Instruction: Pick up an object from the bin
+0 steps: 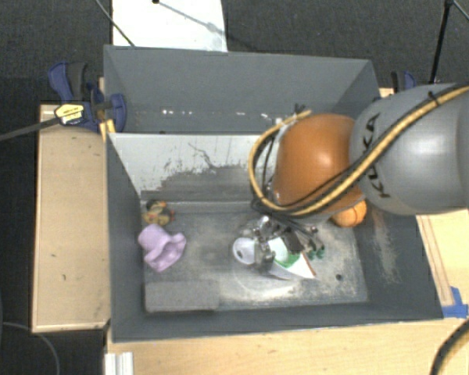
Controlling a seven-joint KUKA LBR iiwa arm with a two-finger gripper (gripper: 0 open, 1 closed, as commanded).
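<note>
Gripper (272, 247) sits low, just 3 o'clock of the middle of the bin (219, 92) floor, over a white-and-green thing (291, 266). Can't tell if it's spread or pinching. Purple lump (162, 247) well apart at 9 o'clock, bare floor between. Arm (422, 162) reads KUKA.

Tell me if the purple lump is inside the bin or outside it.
Inside. The purple lump lies on the floor of the bin at its left, well apart from the gripper.
</note>
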